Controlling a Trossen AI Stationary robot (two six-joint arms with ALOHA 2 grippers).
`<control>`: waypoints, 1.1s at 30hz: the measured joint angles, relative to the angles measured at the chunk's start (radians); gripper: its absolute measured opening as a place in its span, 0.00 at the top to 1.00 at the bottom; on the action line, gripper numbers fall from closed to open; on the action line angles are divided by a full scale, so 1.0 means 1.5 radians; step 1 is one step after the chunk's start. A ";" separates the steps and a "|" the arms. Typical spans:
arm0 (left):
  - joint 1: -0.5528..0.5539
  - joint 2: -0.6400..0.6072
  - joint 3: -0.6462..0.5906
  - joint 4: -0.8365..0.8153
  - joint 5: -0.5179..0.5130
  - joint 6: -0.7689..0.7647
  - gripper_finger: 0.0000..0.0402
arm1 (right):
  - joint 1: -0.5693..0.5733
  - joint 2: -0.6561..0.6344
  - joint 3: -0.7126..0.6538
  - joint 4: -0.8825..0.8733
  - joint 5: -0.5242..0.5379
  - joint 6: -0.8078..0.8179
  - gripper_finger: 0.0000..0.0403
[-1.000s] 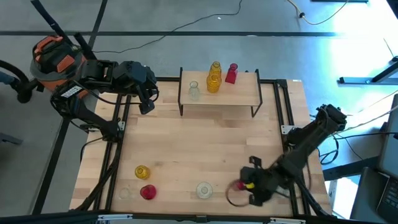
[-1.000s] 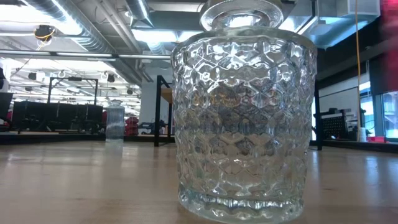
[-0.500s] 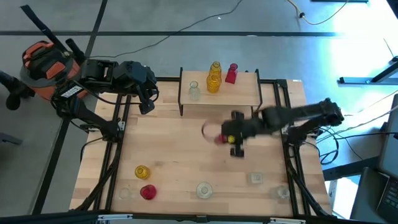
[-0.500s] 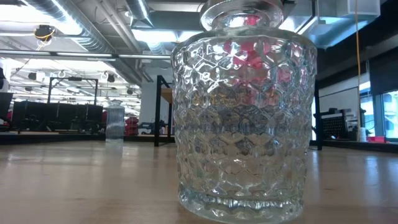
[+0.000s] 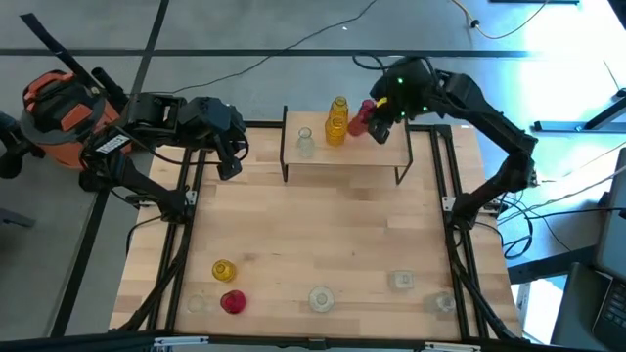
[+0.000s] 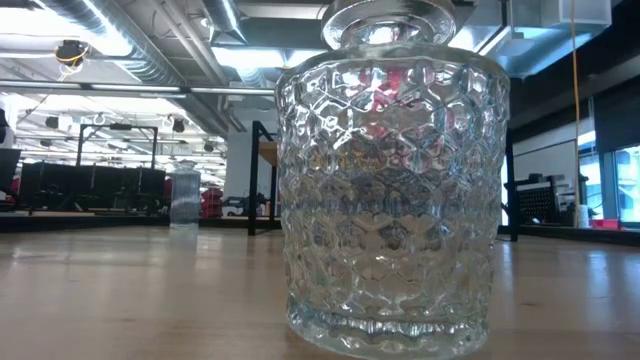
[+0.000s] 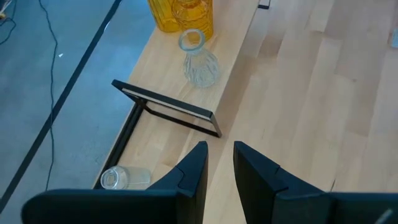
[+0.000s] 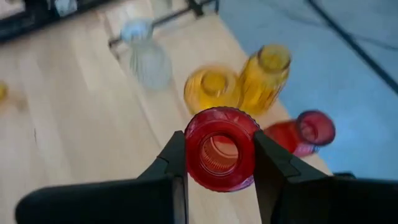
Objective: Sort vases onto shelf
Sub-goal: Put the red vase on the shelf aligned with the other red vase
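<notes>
Low view: clear vase (image 6: 390,180) blocks shelf.

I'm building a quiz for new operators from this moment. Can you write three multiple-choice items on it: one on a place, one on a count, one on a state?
1. Where is the right tool?
A. Over the shelf's right end
B. At the table's near edge
C. Beside the left arm

2. How many red vases stand near the table's front edge?
A. Three
B. One
C. None

3. What state is the right tool in?
A. Open and empty
B. Shut on a yellow vase
C. Shut on a red vase

Answers:
1 A: the high view shows it above the shelf.
2 B: only one red vase stands there.
3 C: its fingers clamp the held red vase.
</notes>
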 joint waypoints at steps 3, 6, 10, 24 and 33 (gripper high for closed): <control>0.000 0.000 0.000 0.000 0.000 0.000 0.83 | -0.008 0.038 0.052 -0.076 -0.006 -0.032 0.79; 0.000 0.000 0.000 0.001 -0.002 0.000 0.83 | -0.008 0.078 0.092 -0.120 -0.006 -0.041 0.79; 0.000 0.000 0.000 0.001 -0.007 0.000 0.83 | -0.009 0.122 0.109 -0.146 0.000 -0.051 0.79; 0.000 0.000 0.000 0.001 -0.001 -0.024 0.83 | -0.045 0.167 0.110 -0.140 -0.008 -0.050 0.79; 0.000 0.000 0.000 0.000 -0.001 -0.025 0.83 | -0.065 0.167 0.109 -0.143 -0.035 -0.009 0.66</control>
